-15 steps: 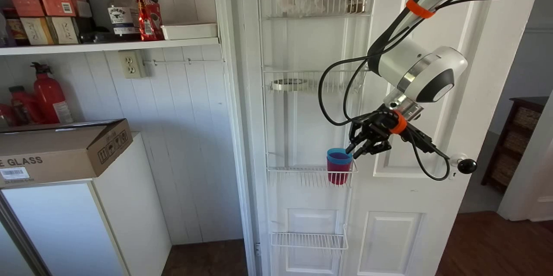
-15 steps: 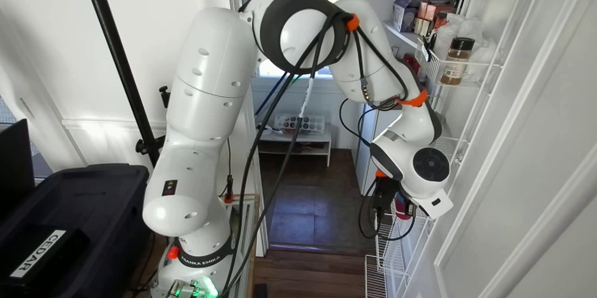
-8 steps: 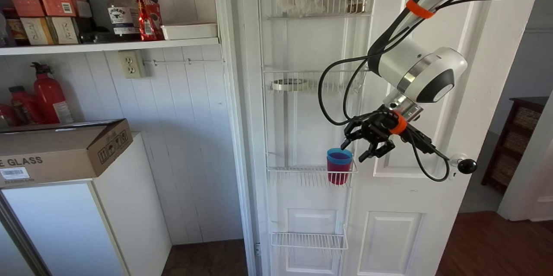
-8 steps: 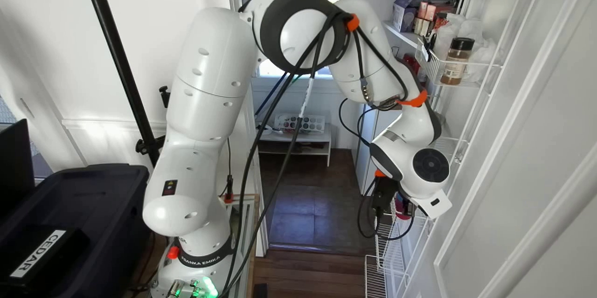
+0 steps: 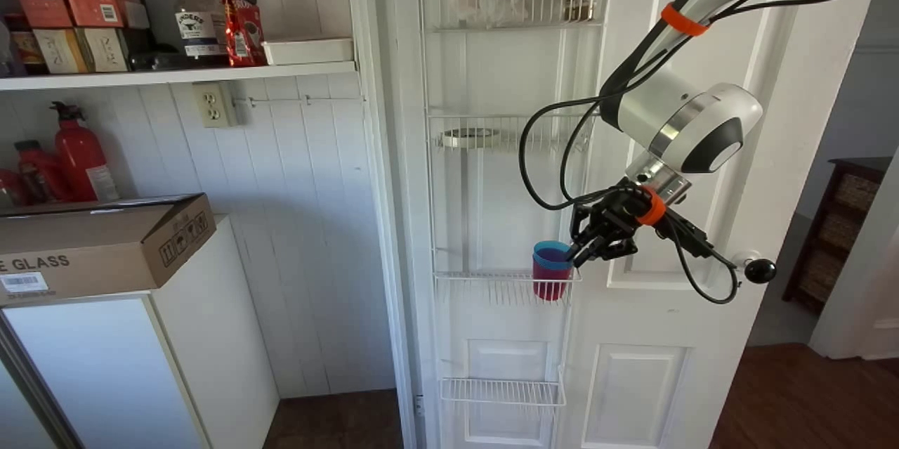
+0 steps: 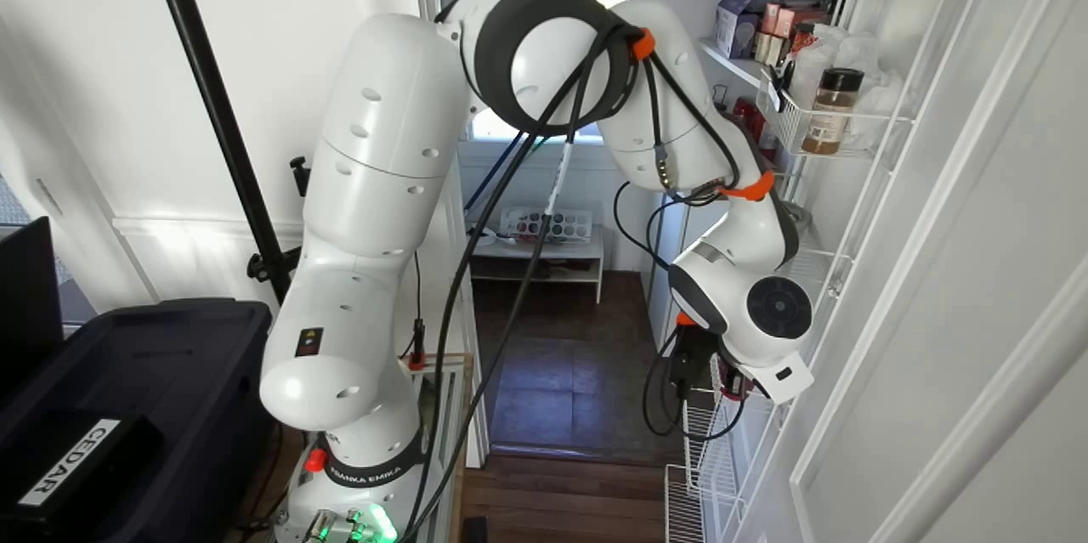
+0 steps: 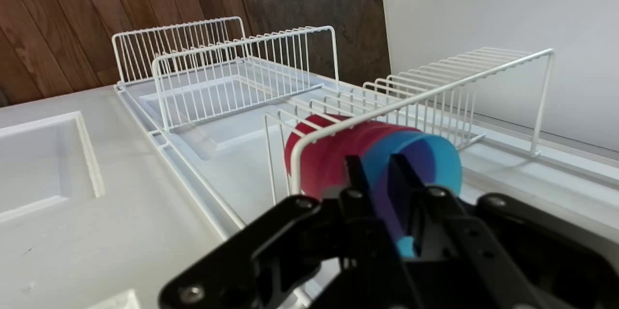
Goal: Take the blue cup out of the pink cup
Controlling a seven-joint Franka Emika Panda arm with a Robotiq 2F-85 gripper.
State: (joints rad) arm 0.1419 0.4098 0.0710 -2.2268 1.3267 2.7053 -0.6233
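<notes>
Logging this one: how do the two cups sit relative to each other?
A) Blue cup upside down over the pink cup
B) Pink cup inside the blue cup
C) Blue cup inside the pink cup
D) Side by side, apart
C: in the wrist view, the blue cup's rim and open mouth stick out past the pink cup that surrounds it.

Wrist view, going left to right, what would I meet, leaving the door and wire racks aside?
Wood floor, pink cup, blue cup nested inside it, white cabinet. Left out: the gripper, which overlaps both cups.
</notes>
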